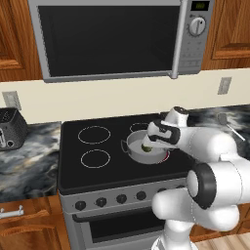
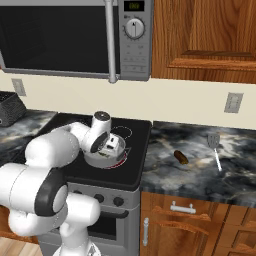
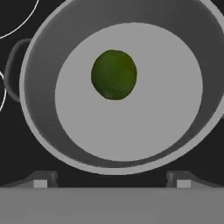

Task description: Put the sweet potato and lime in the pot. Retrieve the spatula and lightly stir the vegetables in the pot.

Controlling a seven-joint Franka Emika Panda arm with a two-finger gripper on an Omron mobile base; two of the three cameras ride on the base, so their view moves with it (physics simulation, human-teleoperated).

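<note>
— While the arm hangs over the stove [image 1: 78,161], what sits furthest left from where you stand?

— On the marbled counter [image 1: 29,161] at the far left there is a dark toaster [image 1: 10,129]. Next comes the black cooktop with its white burner rings, and above it the big microwave [image 1: 122,39] on the wall.

— And the pot [image 1: 146,146]?

— It stands on the near right burner, a shallow silver-grey thing with a loop handle sticking out toward the left. Inside it lies the lime [image 3: 113,74], on the pale grey floor of the pot, a little off centre, touching nothing else that I can make out.

— What is the gripper [image 3: 111,180] doing?

— It hovers right above the pot, pointing down into it, with its two dark fingertips [image 3: 41,180] spread wide apart and nothing between them. The lime lies free below, clear of both tips.

— Anything to the right of the stove?

— Yes, more marbled counter. The sweet potato [image 2: 181,157] lies there, a small brown oblong lump, well apart from the pot. Further right lies the spatula [image 2: 215,147], flat on the counter with its blade toward the wall, below the wall outlet [image 2: 233,102]. The two do not touch.
</note>
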